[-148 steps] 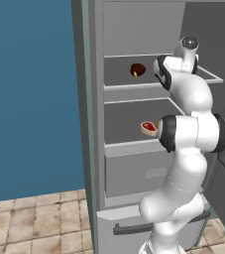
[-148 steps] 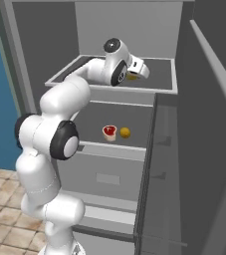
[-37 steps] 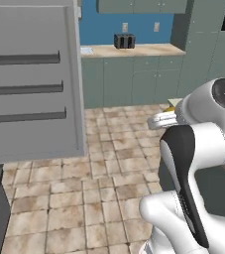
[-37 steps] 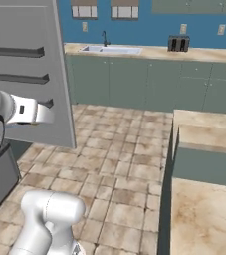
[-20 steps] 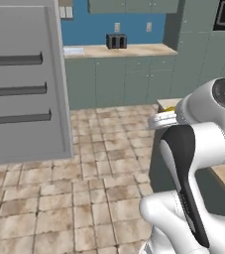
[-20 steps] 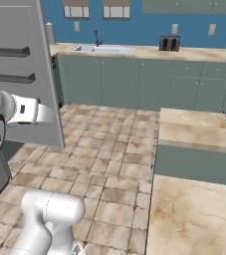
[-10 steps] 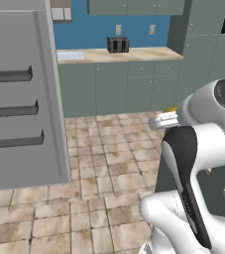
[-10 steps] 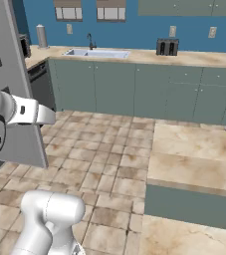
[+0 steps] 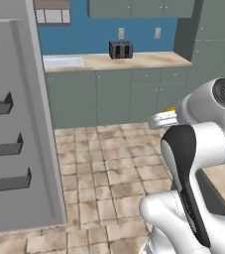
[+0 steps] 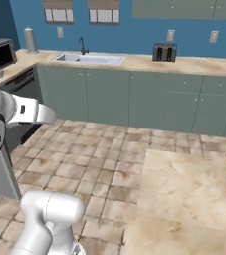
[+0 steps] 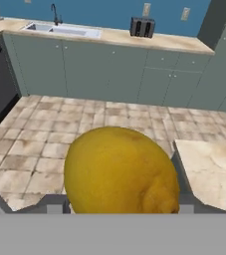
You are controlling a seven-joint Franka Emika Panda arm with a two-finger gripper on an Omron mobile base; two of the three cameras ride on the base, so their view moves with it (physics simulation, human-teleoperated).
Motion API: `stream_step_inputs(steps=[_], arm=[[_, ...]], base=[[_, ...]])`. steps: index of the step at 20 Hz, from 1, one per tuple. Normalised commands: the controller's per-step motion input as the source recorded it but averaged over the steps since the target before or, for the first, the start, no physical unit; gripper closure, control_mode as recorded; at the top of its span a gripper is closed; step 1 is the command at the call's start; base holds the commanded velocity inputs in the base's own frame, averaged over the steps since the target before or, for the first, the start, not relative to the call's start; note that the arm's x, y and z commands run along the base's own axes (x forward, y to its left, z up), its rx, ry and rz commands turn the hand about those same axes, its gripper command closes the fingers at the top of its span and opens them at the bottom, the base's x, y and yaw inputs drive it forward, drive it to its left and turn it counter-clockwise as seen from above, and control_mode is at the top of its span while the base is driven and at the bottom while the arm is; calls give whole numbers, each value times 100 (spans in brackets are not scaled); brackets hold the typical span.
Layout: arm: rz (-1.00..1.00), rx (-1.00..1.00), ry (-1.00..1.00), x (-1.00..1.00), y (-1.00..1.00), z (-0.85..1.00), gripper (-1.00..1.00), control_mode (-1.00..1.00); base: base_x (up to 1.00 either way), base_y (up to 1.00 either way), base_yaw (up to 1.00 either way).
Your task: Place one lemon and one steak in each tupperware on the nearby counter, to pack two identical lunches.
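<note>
**Lemon in the gripper, above the tiled floor**

In the hand view, a bright yellow, roundish-oval lemon [image 11: 120, 170] is sitting right in front of the camera, between the two dark fingers of the gripper [image 11: 120, 206], whose tips are showing as grey stubs at either side of the fruit's underside. The fingers are pressing in on the lemon from both sides, so the claw is clamped on the fruit. In the left base view a sliver of the yellow fruit [image 9: 169, 108] is peeking out beside the white arm's wrist.

Below and behind the lemon, a floor of beige-brown stone tiles [image 11: 45, 139] is spreading out. At the lower right of the hand view, the corner of a beige marbled stone counter [image 11: 211, 172] is lying near the lemon but apart from it; the same slab [image 10: 184, 199] is stretching across the right base view.

Along the far blue wall, a row of grey-green cabinets [image 10: 134, 99] is carrying a second beige worktop with a steel sink [image 10: 88, 59] and a small dark two-slot toaster [image 10: 165, 52].
</note>
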Motion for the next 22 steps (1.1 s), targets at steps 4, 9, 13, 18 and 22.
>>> stream_step_inputs(steps=[4, 9, 13, 18, 22], arm=[[0, 0, 0, 0, 0, 0, 100, 100], [0, 0, 0, 0, 0, 0, 100, 100], [0, 0, 0, 0, 0, 0, 100, 100], [0, 0, 0, 0, 0, 0, 100, 100], [0, 0, 0, 0, 0, 0, 100, 100]], base=[[85, -39, 1], [100, -23, 2], [100, -3, 11], [100, 0, 20], [100, 0, 32]])
